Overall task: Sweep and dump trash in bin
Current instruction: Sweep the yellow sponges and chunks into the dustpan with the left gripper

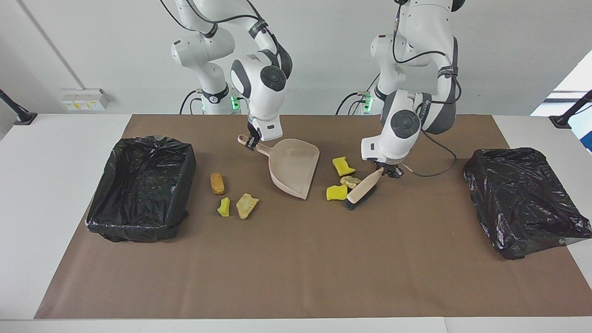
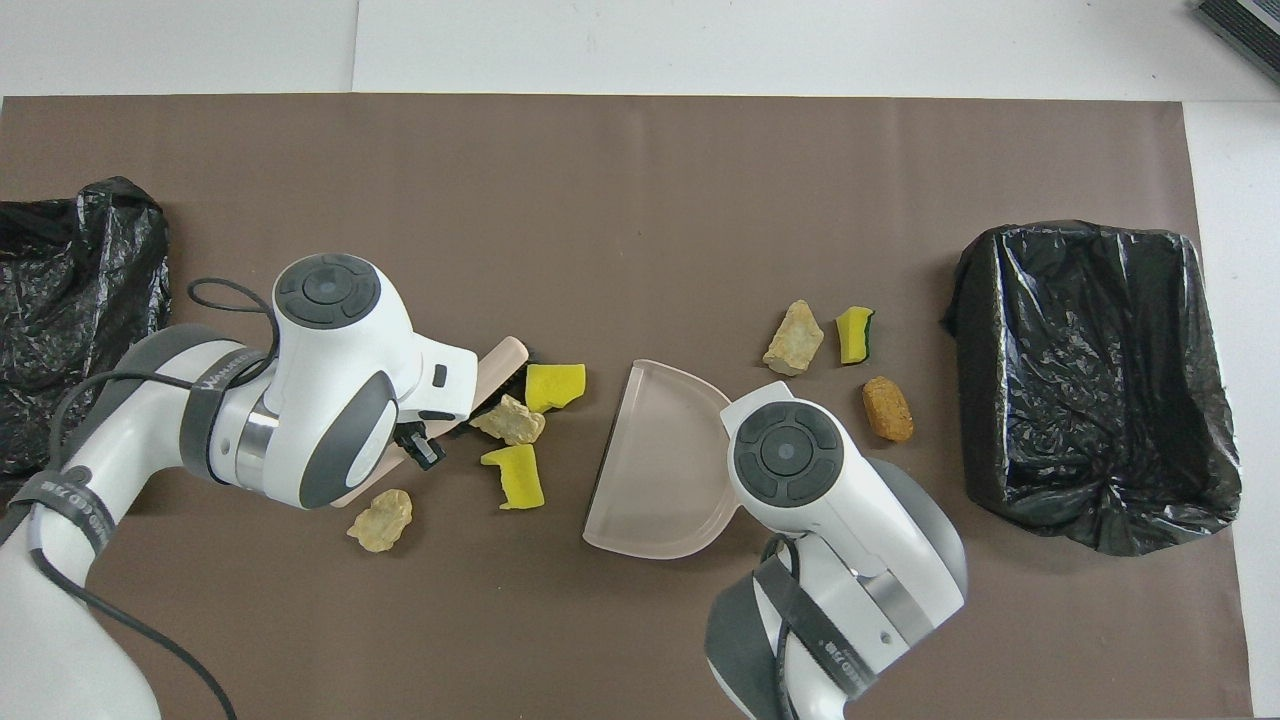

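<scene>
My right gripper (image 1: 251, 142) is shut on the handle of a beige dustpan (image 1: 293, 169) (image 2: 660, 470) whose mouth faces the left arm's end of the table. My left gripper (image 1: 391, 172) (image 2: 425, 450) is shut on the wooden handle of a hand brush (image 1: 363, 188) (image 2: 500, 365), bristles down on the mat. Between brush and pan lie three pieces of trash: two yellow sponge bits (image 1: 343, 166) (image 1: 336, 192) and a tan lump (image 1: 350, 181). Another tan lump (image 2: 381, 520) lies nearer the robots, by the brush handle. Three scraps lie between pan and bin: an orange lump (image 1: 217, 183), a green-backed sponge bit (image 1: 224, 206), a tan lump (image 1: 247, 205).
A black-lined bin (image 1: 141, 189) (image 2: 1090, 380) stands at the right arm's end of the brown mat. A second black-lined bin (image 1: 522, 199) (image 2: 70, 300) stands at the left arm's end. The mat's half farther from the robots is bare.
</scene>
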Controlling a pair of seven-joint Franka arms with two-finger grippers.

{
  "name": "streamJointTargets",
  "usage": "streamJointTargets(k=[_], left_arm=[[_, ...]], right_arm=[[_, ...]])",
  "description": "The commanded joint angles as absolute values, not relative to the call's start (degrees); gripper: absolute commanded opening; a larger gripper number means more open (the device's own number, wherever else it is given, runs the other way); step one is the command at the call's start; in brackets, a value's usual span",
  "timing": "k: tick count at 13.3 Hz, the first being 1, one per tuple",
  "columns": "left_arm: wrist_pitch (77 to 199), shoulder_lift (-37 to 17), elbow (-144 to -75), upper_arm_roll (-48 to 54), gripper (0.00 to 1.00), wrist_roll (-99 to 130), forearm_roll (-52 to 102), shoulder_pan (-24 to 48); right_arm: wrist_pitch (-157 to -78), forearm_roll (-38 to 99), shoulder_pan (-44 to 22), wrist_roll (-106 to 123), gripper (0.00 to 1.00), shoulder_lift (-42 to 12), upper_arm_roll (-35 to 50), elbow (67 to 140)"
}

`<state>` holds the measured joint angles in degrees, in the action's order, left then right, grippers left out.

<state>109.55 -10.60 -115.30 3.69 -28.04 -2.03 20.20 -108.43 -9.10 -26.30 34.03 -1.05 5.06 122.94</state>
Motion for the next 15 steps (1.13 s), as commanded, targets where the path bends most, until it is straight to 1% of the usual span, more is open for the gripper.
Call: streamJointTargets(k=[1,5,8,12,14,15], left_arm=[[107.9,-8.4,-117.5,2.9,0.00,-22.2,-0.1,25.8],[104.6,-5.9,-117.5,2.9,0.00,-11.5,2.2,35.0],[102.1,-3.2,-117.2,2.9,0.00,-5.9,4.2,39.5],[98.8,1.5,-116.9,2.7,0.00,-4.9,5.0,39.8],[96.9,3.3,-117.1,2.4,0.00,-3.9,5.0,38.8],[96.0,4.5,-117.3,2.4,0.00,-2.3,5.0,36.8]], right_arm=[[-109.8,-9.8,-26.3,33.3,0.00,-0.5,5.4,123.6],[-110.1,-9.8,-26.6,33.3,0.00,-0.4,5.4,123.7],[-110.0,-9.6,-26.5,33.0,0.00,-0.5,5.4,123.7],[-109.3,-7.7,-26.3,33.3,0.00,-0.6,5.3,123.7],[-109.7,-7.7,-26.2,33.7,0.00,-0.6,5.3,123.7],[-109.9,-7.7,-26.0,34.9,0.00,-0.6,5.3,123.7]])
